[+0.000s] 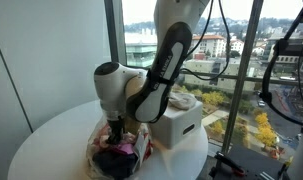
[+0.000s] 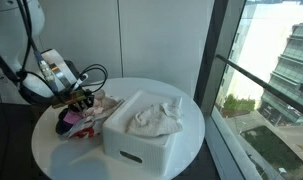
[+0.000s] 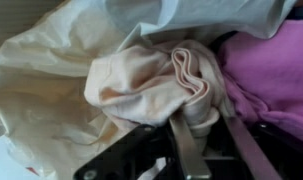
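The beige cloth (image 3: pixel 141 85) lies on top of a heap of clothes in a slack bag (image 3: pixel 41 80), bunched into folds where my gripper (image 3: pixel 211 140) pinches its edge. The gathered fabric runs down between my two fingers, so I judge them clamped on the cloth, not fully together. The wrist view is soft, though, and I can't be sure how deep the bite goes. A pink cloth (image 3: pixel 271 70) presses against the beige one from the side.

In both exterior views my gripper (image 1: pixel 115 128) (image 2: pixel 79 100) points down at a slight tilt into the heap, which keeps the grip from the top. Just beside the heap stands a white bin (image 2: pixel 141 145) with a pale cloth (image 2: pixel 156 118) draped on top, both on the round table (image 2: pixel 51 150).
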Robot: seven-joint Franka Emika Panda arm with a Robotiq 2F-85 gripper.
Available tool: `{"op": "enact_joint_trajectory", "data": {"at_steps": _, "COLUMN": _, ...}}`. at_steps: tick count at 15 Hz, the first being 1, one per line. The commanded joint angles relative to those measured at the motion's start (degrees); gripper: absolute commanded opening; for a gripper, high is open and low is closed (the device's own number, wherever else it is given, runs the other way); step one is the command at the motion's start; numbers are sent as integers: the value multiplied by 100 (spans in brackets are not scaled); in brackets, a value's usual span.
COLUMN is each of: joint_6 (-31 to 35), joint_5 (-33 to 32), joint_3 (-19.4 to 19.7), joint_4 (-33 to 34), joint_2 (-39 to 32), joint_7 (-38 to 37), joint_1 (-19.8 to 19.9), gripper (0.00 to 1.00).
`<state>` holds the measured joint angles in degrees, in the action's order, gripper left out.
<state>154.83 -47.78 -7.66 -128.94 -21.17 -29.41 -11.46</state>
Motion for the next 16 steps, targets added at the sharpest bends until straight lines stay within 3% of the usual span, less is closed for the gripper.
{"op": "enact_joint_trajectory", "data": {"at_steps": 1, "joint_6": 382, "joint_5": -303, "joint_3": 212, "joint_4": 289, "joint_2": -560, "joint_7": -428, "joint_1": -59, "gripper": 7}}
{"op": "enact_joint_trajectory", "data": {"at_steps": 3, "joint_6": 381, "joint_5": -395, "joint_3": 288, "joint_4": 321, "joint_2": -545, "joint_7": -546, "joint_1": -93, "gripper": 7}}
{"op": "enact_joint_trajectory", "data": {"at_steps": 4, "joint_6": 410, "joint_5": -391, "joint_3": 289, "joint_4": 266, "joint_2": -459, "joint_7": -602, "joint_1": -90, "gripper": 44}}
{"op": "enact_joint_trajectory", "data": {"at_steps": 6, "joint_6": 453, "joint_5": -284, "joint_3": 235, "joint_4": 68, "joint_2": -202, "joint_7": -741, "joint_1": -49, "gripper": 50}}
{"op": "enact_joint_trajectory", "data": {"at_steps": 12, "joint_6": 856, "joint_5": -168, "joint_3": 172, "joint_4": -600, "joint_2": 695, "joint_7": -1303, "joint_1": 66, "gripper": 96}}
{"op": "enact_joint_trajectory", "data": {"at_steps": 16, "joint_6": 1198, "joint_5": -327, "joint_3": 185, "joint_4": -968, "joint_2": 1402, "joint_7": -1706, "joint_1": -16, "gripper": 100}}
